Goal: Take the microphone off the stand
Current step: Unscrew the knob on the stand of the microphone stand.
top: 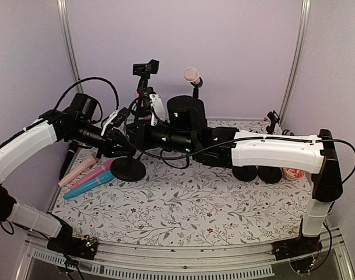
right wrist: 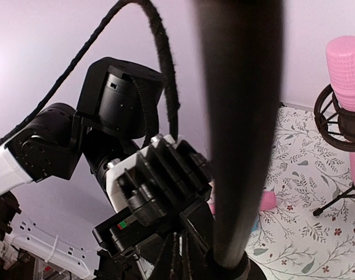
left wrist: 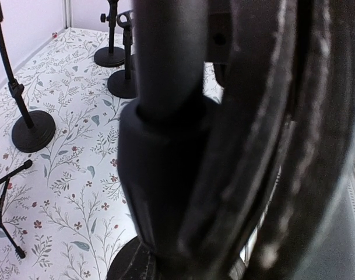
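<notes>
**Item:** round-base stand, dark, with an empty clip at its head, left of centre on the bench.

**Grippers:** left gripper is against the pole low down and right gripper is higher. Whether either is closed cannot be told.

**Handling:** brace the pole low.

**Clearances:** pink microphone on a tripod sits close behind, and 3 coloured microphones lie near the base. Open room is upward.
</notes>
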Motion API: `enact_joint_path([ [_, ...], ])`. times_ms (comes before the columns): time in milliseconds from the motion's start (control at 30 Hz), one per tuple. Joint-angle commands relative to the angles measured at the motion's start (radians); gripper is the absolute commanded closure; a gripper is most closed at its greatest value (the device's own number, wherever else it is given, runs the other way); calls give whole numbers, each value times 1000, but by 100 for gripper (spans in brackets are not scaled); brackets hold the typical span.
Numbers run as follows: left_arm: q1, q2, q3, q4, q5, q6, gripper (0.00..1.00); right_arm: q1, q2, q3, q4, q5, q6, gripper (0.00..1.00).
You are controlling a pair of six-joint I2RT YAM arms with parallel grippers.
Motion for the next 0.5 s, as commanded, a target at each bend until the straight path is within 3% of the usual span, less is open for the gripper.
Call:
enact_joint_path([
  [0,-3,-30,37,12,93,38,100,-33,26,5,-25,29,3,83],
  [67,-1,-30,38,15,89,37,100,-33,17,-18,-32,11,6,61],
  [100,0,-30,38,15,88,36,100,-33,9,-35,-32,8,10,57],
  [333,3,-32,38,28,84,22,100,-32,-54,-153,8,8,39,73],
  [467,6,-31,46,28,83,19,100,-30,-54,-165,8,-5,40,76],
])
